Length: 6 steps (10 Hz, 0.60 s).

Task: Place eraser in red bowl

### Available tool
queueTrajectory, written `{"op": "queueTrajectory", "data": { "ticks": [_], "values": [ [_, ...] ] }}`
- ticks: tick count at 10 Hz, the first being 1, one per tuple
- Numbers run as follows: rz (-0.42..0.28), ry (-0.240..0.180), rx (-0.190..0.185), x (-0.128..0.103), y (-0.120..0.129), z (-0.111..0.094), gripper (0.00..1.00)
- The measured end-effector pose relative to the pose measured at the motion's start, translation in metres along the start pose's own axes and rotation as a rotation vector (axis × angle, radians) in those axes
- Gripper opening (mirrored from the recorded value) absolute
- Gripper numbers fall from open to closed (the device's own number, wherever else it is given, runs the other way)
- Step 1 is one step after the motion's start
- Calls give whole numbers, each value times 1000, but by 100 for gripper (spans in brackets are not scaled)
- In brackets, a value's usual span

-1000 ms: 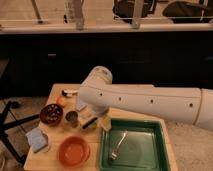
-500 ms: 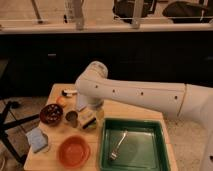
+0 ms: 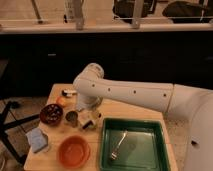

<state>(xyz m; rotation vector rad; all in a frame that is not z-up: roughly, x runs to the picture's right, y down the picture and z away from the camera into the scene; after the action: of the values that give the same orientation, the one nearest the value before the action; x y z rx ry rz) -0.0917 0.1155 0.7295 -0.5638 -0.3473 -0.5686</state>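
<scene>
My gripper (image 3: 88,116) hangs from the white arm over the middle of the wooden table, just right of a small metal cup (image 3: 72,117). A pale beige block with a dark edge, the eraser (image 3: 91,121), rests on the table right at the gripper's tip; I cannot tell whether the fingers are open or have closed on it. The red bowl (image 3: 74,152) is a shallow orange-red bowl at the table's front, below and left of the gripper, with nothing inside it.
A dark maroon bowl (image 3: 51,113) stands left of the cup. A light blue sponge (image 3: 38,140) lies at the front left. A green tray (image 3: 150,131) holding a fork (image 3: 118,145) fills the right side. An orange object (image 3: 61,101) lies at the back left.
The arm has swung left, its elbow now over the table's back middle. The gripper has shifted slightly left, toward the metal cup.
</scene>
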Motion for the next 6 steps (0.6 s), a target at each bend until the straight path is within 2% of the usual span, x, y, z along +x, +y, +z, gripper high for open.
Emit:
{"op": "queueTrajectory", "data": {
  "ticks": [6],
  "values": [
    [-50,-95,-31,-3,-11,28,80]
  ]
}}
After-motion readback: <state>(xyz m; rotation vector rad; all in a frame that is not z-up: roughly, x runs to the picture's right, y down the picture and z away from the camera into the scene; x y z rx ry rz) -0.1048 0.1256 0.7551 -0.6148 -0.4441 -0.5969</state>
